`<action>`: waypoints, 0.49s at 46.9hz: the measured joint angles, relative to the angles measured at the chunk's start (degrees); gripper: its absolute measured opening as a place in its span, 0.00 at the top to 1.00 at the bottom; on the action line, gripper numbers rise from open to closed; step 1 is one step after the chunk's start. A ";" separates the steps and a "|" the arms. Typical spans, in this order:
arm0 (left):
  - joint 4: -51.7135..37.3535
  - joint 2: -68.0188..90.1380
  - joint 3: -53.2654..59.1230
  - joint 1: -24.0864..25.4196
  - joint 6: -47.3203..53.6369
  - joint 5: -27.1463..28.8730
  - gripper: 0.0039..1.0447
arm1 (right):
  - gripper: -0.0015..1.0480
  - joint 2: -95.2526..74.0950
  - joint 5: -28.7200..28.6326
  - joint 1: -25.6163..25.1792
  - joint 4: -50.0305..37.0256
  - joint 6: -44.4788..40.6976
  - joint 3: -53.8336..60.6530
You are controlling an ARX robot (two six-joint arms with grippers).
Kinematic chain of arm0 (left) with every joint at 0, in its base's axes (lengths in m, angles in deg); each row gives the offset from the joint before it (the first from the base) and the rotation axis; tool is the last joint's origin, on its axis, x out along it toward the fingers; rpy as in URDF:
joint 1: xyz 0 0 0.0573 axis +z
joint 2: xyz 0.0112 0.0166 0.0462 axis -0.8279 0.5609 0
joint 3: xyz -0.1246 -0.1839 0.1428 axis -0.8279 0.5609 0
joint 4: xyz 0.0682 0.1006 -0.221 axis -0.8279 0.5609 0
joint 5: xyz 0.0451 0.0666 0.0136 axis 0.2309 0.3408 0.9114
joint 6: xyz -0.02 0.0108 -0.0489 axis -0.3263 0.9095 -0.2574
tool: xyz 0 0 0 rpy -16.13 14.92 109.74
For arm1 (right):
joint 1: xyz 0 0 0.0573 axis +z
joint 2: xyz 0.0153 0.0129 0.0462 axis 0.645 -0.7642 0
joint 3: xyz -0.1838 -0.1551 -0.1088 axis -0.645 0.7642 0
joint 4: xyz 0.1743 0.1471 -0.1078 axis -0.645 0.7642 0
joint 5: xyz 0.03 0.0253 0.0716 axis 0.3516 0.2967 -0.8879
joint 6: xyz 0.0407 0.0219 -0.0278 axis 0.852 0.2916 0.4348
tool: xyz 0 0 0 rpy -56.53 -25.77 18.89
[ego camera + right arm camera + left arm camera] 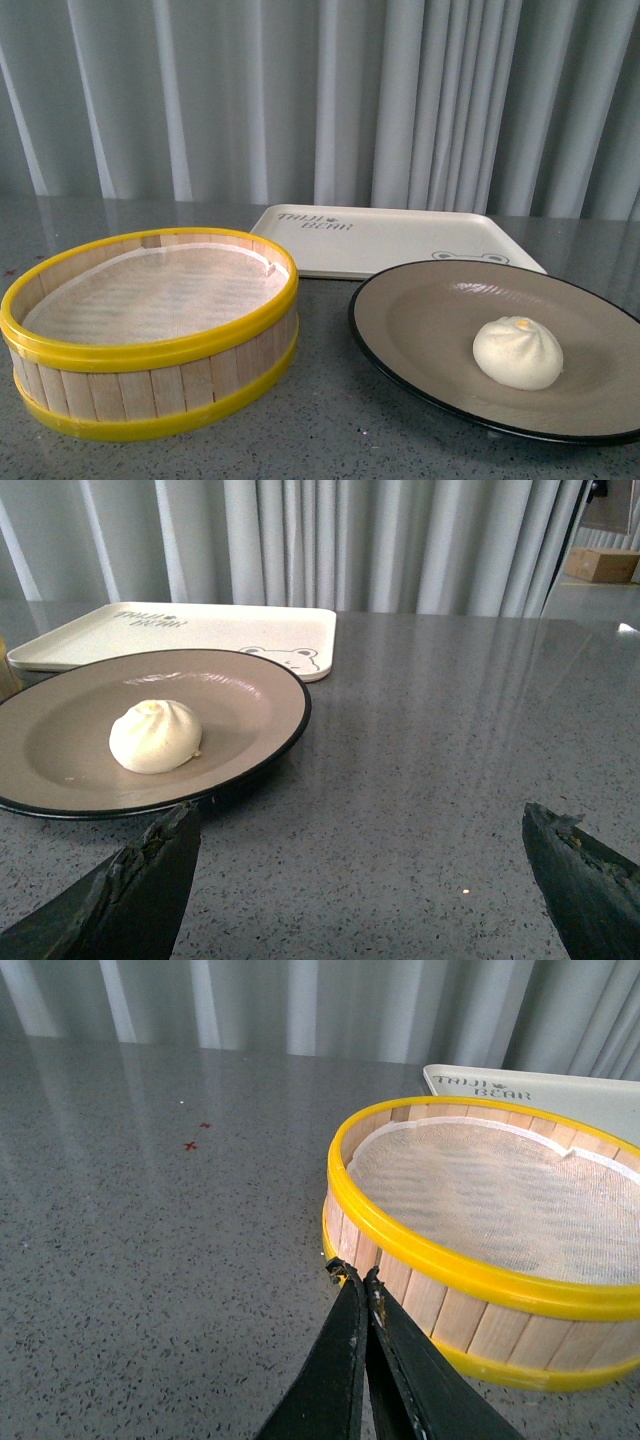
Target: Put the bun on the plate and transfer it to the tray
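Note:
The cream-white bun (517, 352) lies on the beige plate (420, 320) with a black rim, at the front right of the grey table. The cream tray (400, 245) lies flat behind the plate and carries nothing. No arm shows in the front view. In the right wrist view my right gripper (365, 815) is open and empty, low over the table, near the plate's (260, 715) rim, with the bun (155, 736) and tray (230, 630) beyond it. In the left wrist view my left gripper (355, 1275) is shut and empty, tips by the steamer basket's wall.
A wooden steamer basket (150, 400) with yellow rims and a white cloth liner stands at the front left, holding nothing; it also shows in the left wrist view (480, 1280). Grey curtains hang behind the table. Two small red marks (190, 1145) lie on the table left of the basket.

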 joint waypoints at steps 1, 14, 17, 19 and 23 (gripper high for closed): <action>0.52 -0.87 0.39 0.00 0.00 -0.07 0.96 | 0.08 0.00 0.00 0.00 0.00 0.00 0.00; 3.65 -9.16 4.81 0.00 0.02 -0.07 0.96 | 0.08 0.00 0.02 0.00 0.00 0.00 0.00; 5.03 -10.45 4.83 0.00 0.02 -0.07 0.96 | 0.08 0.00 0.02 0.00 0.00 0.00 0.00; 6.80 -12.48 4.83 0.00 0.00 -0.09 0.96 | 0.08 0.00 0.02 0.00 0.00 0.00 0.00; 10.71 -17.00 4.85 0.00 0.00 -0.07 0.96 | 0.08 0.00 0.00 0.00 0.00 0.00 0.00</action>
